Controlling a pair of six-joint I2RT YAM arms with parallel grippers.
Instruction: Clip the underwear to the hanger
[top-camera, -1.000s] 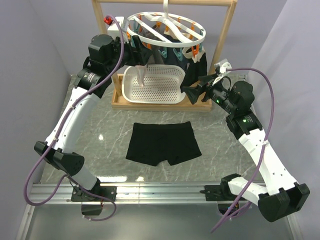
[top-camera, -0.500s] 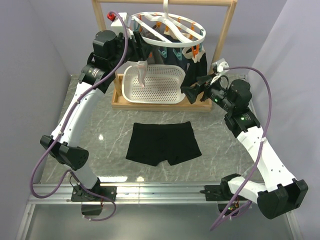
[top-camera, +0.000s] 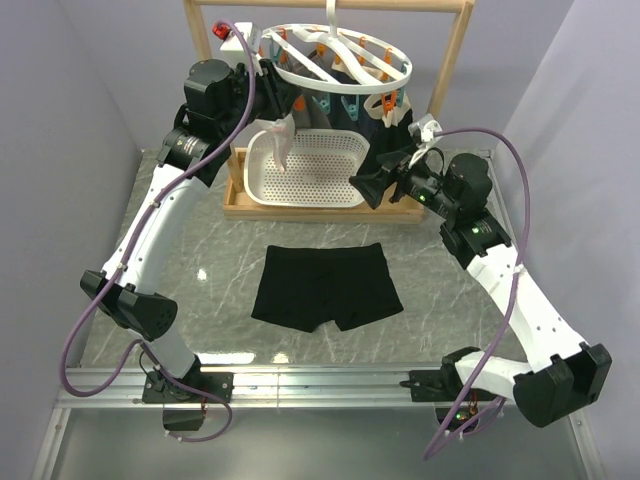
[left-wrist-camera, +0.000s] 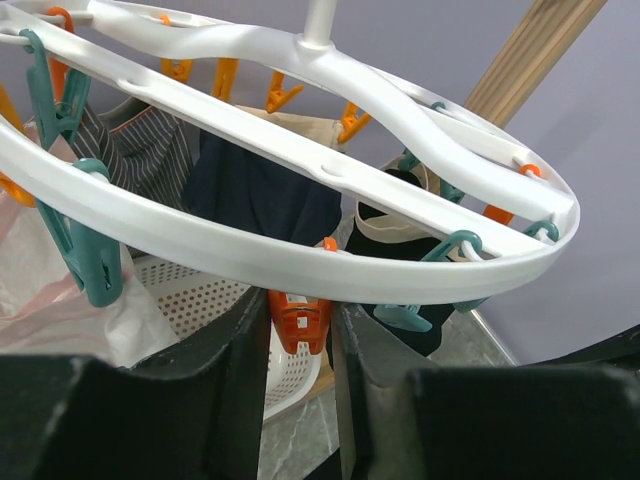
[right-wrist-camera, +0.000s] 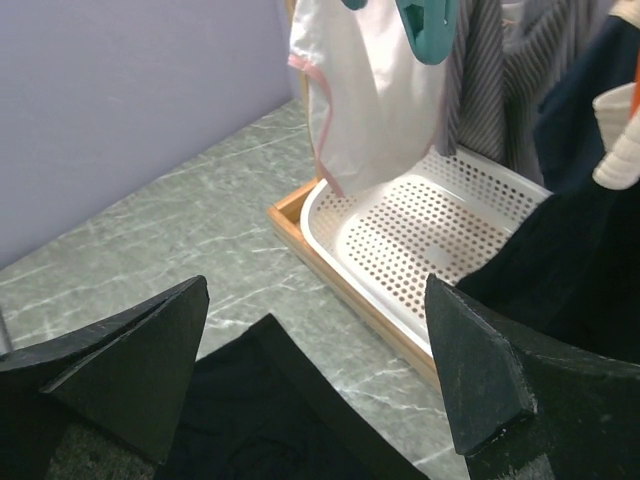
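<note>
1. A round white hanger (left-wrist-camera: 250, 250) hangs from a wooden frame (top-camera: 455, 60). Orange and teal clips dangle under the hanger's rim, and several garments are already pegged to it.
2. The left gripper (left-wrist-camera: 300, 335) is raised just beneath the hanger's near rim. It is closed around one orange clip (left-wrist-camera: 297, 312), with a finger against each side.
3. The right gripper (right-wrist-camera: 315, 300) sits lower than the hanger, off to its right. Its jaws are spread wide and hold nothing.
4. The underwear (top-camera: 325, 287), black boxer briefs, lies flat on the worktop (top-camera: 200, 240), well below and in front of the hanger. Neither gripper touches it, and it is not yet clipped.
5. Risk: the hanger swings freely from its hook. An off-centre squeeze could twist the clip sideways so that it slips out of the left gripper.
6. Risk: the fabric is soft and will sag when lifted. The right gripper might catch only one layer. The waistband could then miss the clip's mouth or snag on the garments hanging beside it.
</note>
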